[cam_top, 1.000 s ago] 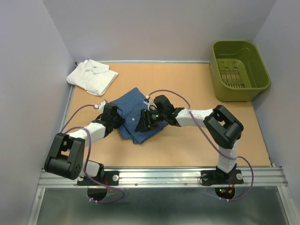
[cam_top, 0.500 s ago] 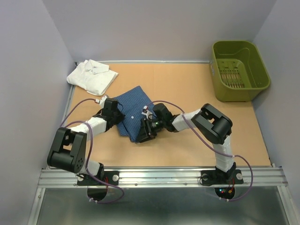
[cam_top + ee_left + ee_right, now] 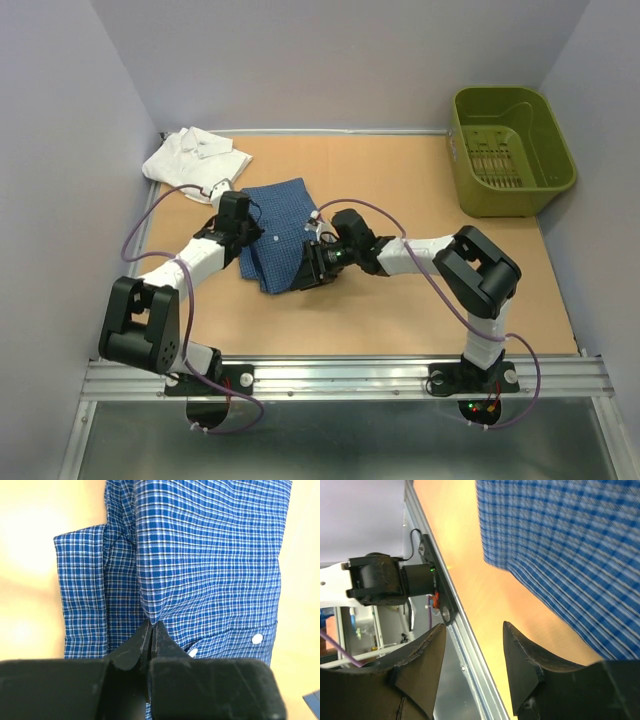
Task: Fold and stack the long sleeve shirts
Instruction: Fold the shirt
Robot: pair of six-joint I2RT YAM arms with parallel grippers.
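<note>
Blue checked shirt (image 3: pixel 280 225) sits folded left of centre on the counter (image 3: pixel 420 310), long side running from far to near. White shirt (image 3: pixel 195 160) is bunched in the far-left corner, close to the blue one; can't tell from this view whether they touch. Olive basket (image 3: pixel 510 135) is far right, well apart from both. Left tool (image 3: pixel 240 228) is at the blue shirt's left edge. Right tool (image 3: pixel 308 270) is at its near-right corner, low to the counter. Jaw state of either isn't readable from overhead.

Left wrist: left tool (image 3: pixel 150 627) is pressed together, pinching a fold of the blue checked shirt (image 3: pixel 210 555). Cloth peaks up into the tips. A narrower folded layer shows on the left side, and two white buttons (image 3: pixel 257 638) at lower right. Bare counter (image 3: pixel 30 555) shows on both sides of the shirt.

Right wrist: right tool (image 3: pixel 475 635) is spread, nothing between the fingers (image 3: pixel 525 660). Blue checked shirt (image 3: pixel 570 540) fills the upper right, and its edge runs down behind the right-hand finger; contact not confirmable. Counter (image 3: pixel 485 590) shows through the gap. The aluminium rail (image 3: pixel 475 680) and a black arm base (image 3: pixel 380 580) are visible beyond.
</note>
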